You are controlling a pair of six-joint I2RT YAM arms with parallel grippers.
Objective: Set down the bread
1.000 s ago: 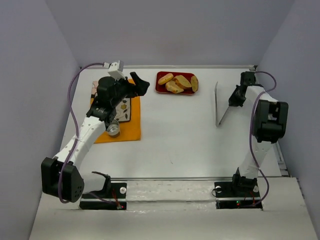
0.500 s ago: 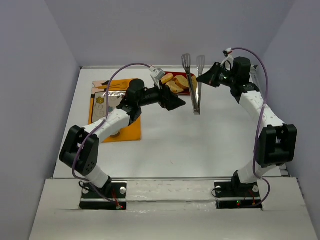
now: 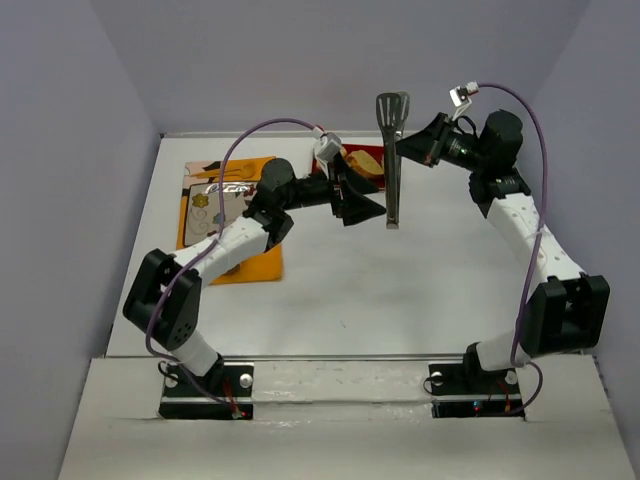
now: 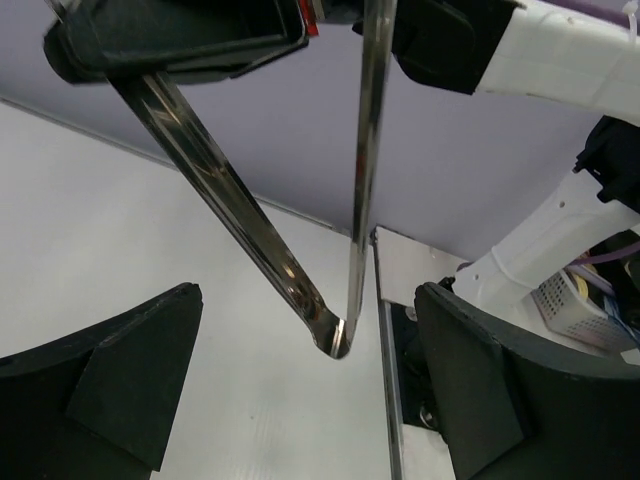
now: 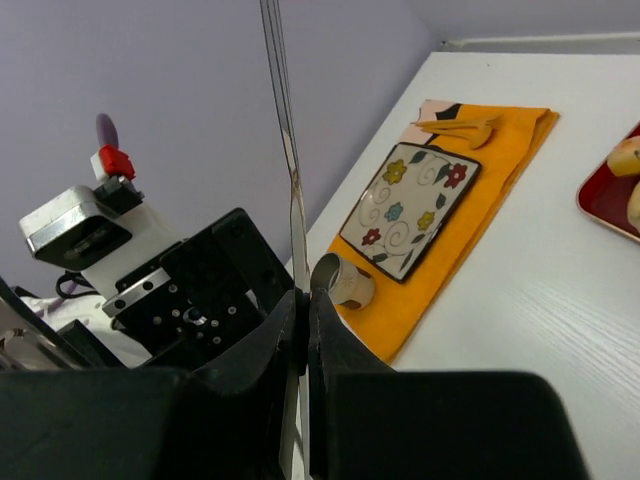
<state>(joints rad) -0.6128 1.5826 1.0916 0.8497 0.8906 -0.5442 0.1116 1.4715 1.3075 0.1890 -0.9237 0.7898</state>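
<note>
Bread slices lie on a red tray (image 3: 368,153) at the back, mostly hidden behind my left gripper; one slice (image 5: 627,155) shows at the right edge of the right wrist view. My right gripper (image 3: 428,150) is shut on metal tongs (image 3: 393,160) and holds them in the air above the table, spatula ends up. The fingers (image 5: 330,330) pinch only one of the tongs' arms (image 5: 295,200). My left gripper (image 3: 372,195) is open and empty just left of the tongs. Their hinge end (image 4: 335,345) hangs between its wide-apart fingers (image 4: 100,390).
An orange cloth (image 3: 250,260) at the back left carries a flowered square plate (image 5: 410,205) and a small cup (image 5: 340,280). The table's right edge and the right arm's base show in the left wrist view (image 4: 385,330).
The right arm has lifted the tongs from the right side to the middle and turned them. The left arm has swung right from the orange cloth, up to the tongs.
</note>
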